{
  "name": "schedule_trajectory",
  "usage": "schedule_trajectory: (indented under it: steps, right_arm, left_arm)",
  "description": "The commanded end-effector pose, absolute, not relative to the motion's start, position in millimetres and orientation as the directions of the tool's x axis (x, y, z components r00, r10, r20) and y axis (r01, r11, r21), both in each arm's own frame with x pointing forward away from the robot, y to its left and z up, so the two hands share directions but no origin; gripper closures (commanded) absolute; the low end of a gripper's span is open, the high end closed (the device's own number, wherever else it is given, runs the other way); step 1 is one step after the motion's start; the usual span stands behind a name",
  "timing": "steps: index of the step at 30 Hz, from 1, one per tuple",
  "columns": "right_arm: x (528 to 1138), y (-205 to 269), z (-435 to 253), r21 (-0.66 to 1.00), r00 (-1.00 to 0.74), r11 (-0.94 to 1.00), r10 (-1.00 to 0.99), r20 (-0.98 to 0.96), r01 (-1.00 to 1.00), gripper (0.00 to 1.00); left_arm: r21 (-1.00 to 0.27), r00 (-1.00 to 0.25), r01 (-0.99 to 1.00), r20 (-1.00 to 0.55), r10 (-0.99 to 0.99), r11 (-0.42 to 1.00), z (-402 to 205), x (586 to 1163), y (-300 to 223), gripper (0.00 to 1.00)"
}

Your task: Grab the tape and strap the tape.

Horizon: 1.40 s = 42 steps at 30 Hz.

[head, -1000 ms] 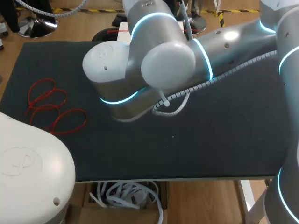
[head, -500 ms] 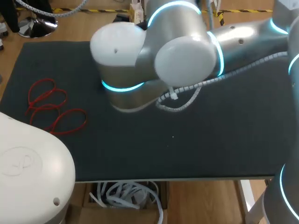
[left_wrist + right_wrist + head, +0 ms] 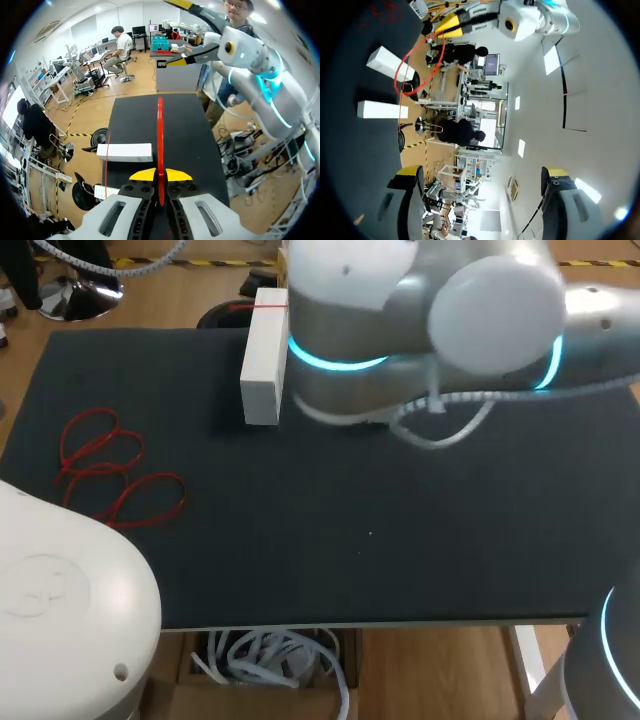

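Left hand (image 3: 160,174) pinched; right hand (image 3: 482,172) spread (wide).

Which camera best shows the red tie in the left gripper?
Left wrist view: the red tie runs straight out between the left gripper's closed yellow tips. Right wrist view shows it only as a distant loop. Head view does not show it.

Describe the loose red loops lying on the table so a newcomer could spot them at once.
Start at the dark table mat and go to its left side. There lie the red loops, several thin ties tangled flat on the mat. The white block farther back is solid and boxy; these are wiry and bright red.
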State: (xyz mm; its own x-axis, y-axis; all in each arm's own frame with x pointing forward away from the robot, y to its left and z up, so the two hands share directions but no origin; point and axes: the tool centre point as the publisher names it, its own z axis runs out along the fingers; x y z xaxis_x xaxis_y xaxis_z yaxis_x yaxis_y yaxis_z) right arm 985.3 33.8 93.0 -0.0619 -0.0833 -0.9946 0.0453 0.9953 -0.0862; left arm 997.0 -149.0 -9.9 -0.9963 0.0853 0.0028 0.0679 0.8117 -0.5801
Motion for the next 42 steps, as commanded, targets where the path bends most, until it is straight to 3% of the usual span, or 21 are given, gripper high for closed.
schedule_trajectory:
  steps: [1, 5, 14, 25, 27, 34, 42]
  right_arm:
    - [998.2, 1.8, 93.0, -0.097, -0.062, 0.995, -0.098, -0.993, -0.014, 0.0]
    - [1000.6, 6.8, 89.5, -0.12, -0.078, 0.992, -0.124, -0.989, -0.044, 0.0]
    - [1000.6, 6.8, 89.5, -0.12, -0.078, 0.992, -0.124, -0.989, -0.044, 0.0]
    - [1000.6, 6.8, 89.5, -0.12, -0.078, 0.992, -0.124, -0.989, -0.044, 0.0]
    - [1000.6, 6.8, 89.5, -0.12, -0.078, 0.992, -0.124, -0.989, -0.044, 0.0]
    - [1000.6, 6.8, 89.5, -0.12, -0.078, 0.992, -0.124, -0.989, -0.044, 0.0]
    - [1000.6, 6.8, 89.5, -0.12, -0.078, 0.992, -0.124, -0.989, -0.044, 0.0]
  left_arm:
    - [-0.577, -0.996, 0.067, 0.004, 0.084, 0.814, -9.3, 996.5, -149.1, 1.0]
    - [-0.577, -0.996, 0.067, 0.004, 0.084, 0.814, -9.3, 996.5, -149.1, 1.0]
    - [-0.427, -0.944, -0.327, 0.197, -0.266, 0.843, -61.9, 975.5, -73.1, 1.0]
    - [-0.076, -0.603, -0.73, 0.54, -0.587, 0.68, -171.3, 923.2, 60.7, 1.0]
    - [0.024, -0.523, -0.779, 0.528, -0.67, 0.627, -181.7, 916.8, 76.8, 1.0]
    - [0.123, -0.401, -0.829, 0.548, -0.734, 0.545, -223.5, 912.3, 139.2, 1.0]
    - [0.337, -0.259, -0.808, 0.534, -0.805, 0.483, -238.7, 925.6, 179.5, 1.0]
